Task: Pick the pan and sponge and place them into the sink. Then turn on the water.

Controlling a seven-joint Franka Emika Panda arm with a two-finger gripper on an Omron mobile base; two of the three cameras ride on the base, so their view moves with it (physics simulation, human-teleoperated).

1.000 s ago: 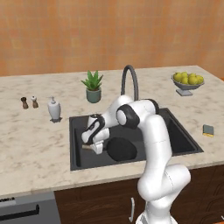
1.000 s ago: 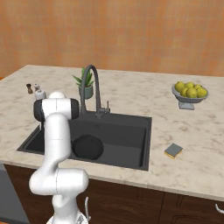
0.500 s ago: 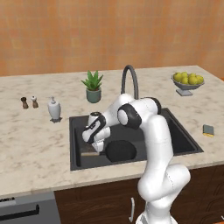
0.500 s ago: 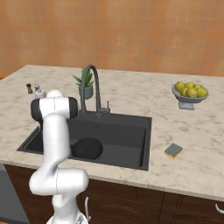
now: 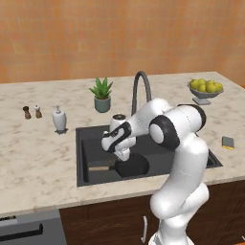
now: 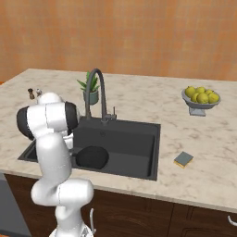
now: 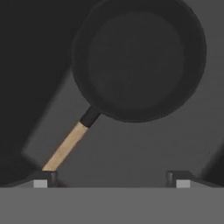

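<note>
Down in the sink [image 5: 210,160], the pan [image 7: 138,59] lies flat on the basin floor, apparently freed, with the tool [image 7: 111,177] spread wide above its wooden handle. Near the counter's right edge, the sponge [image 6: 183,159] awaits.

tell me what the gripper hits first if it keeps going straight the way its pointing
Most likely the pan lying in the sink. The open gripper points down at it, jaws wide and holding nothing. Depth is unclear, so it could meet the sink floor beside the wooden handle.
</note>
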